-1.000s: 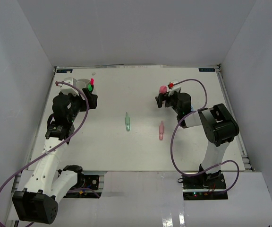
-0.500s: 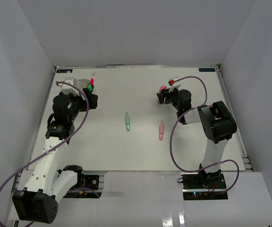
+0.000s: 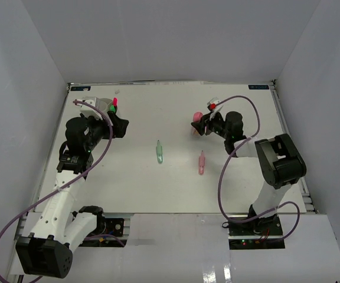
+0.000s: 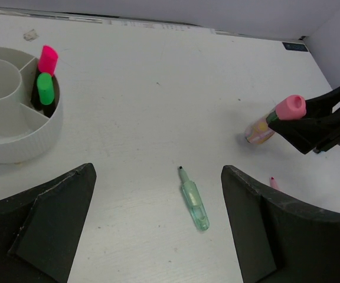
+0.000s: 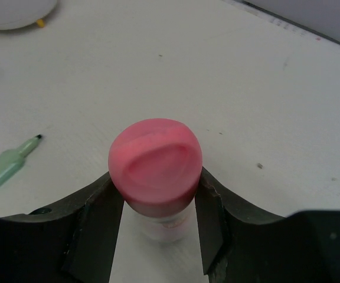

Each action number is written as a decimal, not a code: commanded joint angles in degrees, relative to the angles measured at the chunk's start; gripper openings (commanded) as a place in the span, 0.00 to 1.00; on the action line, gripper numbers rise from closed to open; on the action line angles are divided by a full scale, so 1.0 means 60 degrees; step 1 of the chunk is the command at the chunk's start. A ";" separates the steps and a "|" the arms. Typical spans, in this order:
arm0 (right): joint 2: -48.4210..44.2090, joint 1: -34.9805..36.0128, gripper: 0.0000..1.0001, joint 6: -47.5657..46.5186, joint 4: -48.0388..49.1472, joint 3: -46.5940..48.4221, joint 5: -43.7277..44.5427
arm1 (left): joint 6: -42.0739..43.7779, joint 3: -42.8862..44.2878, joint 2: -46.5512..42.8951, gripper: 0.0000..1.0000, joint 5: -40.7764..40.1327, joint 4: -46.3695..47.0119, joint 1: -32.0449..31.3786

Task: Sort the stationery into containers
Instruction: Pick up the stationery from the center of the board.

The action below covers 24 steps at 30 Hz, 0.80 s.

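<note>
From where I stand, the right gripper (image 5: 156,203) has its two fingers closed snugly on either side of the pink tube (image 5: 155,162), gripping it just under the cap. The tube leans, cap uppermost, over the far right part of the table (image 3: 158,188). I cannot tell whether its base is touching the surface or just off it.

The white organiser cup (image 4: 22,147) sits well away in the far left corner. One of its outer compartments already holds a green-capped marker (image 4: 44,88) and a pink-capped marker (image 4: 48,59), both standing on end. The left gripper (image 4: 158,172) hangs just beside the cup with its fingers spread wide and nothing between them.

Two items lie loose in the middle of the table: a pale green marker (image 3: 158,152) and, a little to its right, a pink marker (image 3: 201,163), near each other but apart.

So the step in hand looks like the tube's pick-up (the grasp itself seems made). Next, I'd judge, it needs carrying clear across the table to the cup, passing behind the two loose markers, and lowering into a free compartment. That is a long reach for the right arm, so a hand-off to the idle left gripper may serve better. After that, the two markers remain.
</note>
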 commanded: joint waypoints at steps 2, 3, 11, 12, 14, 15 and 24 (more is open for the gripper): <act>-0.1862 0.0296 0.31 -0.0249 -0.0535 -0.0105 -0.2490 | -0.0019 0.0170 0.0054 0.98 0.1833 0.0467 -0.0015; -0.2083 0.0384 0.31 -0.0292 -0.0786 -0.0134 -0.3189 | -0.0019 0.0185 0.0083 0.98 0.2605 0.0583 -0.0044; -0.4149 0.2125 0.29 -0.1493 -0.3935 0.0245 -0.5042 | 0.0317 0.0185 -0.0165 0.98 0.4838 0.0907 -0.1142; -0.4237 0.2258 0.29 -0.1538 -0.4170 0.0290 -0.5144 | 0.0376 0.0156 -0.0194 0.98 0.4883 0.0907 -0.1303; -0.4457 0.2595 0.29 -0.1480 -0.4231 0.0363 -0.5334 | 0.0537 0.0126 -0.0253 0.98 0.4985 0.0907 -0.1742; -0.4501 0.2683 0.29 -0.1436 -0.4246 0.0378 -0.5495 | 0.0566 0.0126 -0.0253 0.98 0.5000 0.0907 -0.1845; -0.4268 0.3299 0.29 -0.1216 -0.4627 0.0964 -0.5628 | 0.0479 0.0170 -0.0034 0.98 0.4620 0.0892 -0.2988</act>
